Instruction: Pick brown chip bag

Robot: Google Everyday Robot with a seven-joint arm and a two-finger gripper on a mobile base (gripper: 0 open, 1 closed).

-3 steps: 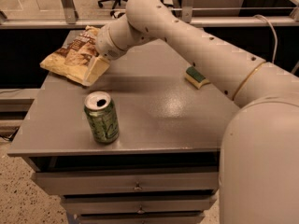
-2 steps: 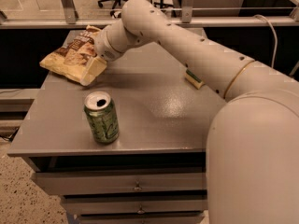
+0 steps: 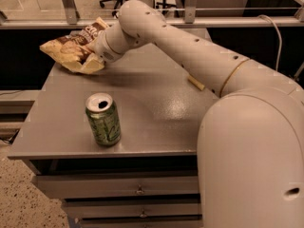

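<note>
The brown chip bag (image 3: pixel 71 49) lies at the far left corner of the grey table (image 3: pixel 156 122), crinkled, with a dark brown middle and pale yellow ends. My gripper (image 3: pixel 93 52) is at the bag's right end, pressed into it and mostly hidden behind my white wrist and the bag. The bag's near end looks slightly raised off the table. My arm reaches across the table from the right.
An opened green can (image 3: pixel 103 119) stands upright near the table's front left. A sliver of a yellow-green sponge (image 3: pixel 195 83) shows under my arm at the right. Drawers sit below the table front. A railing runs behind the table.
My arm has swung further over the table and now covers most of the sponge. The chip bag sits a little higher than before. The can has not moved.
</note>
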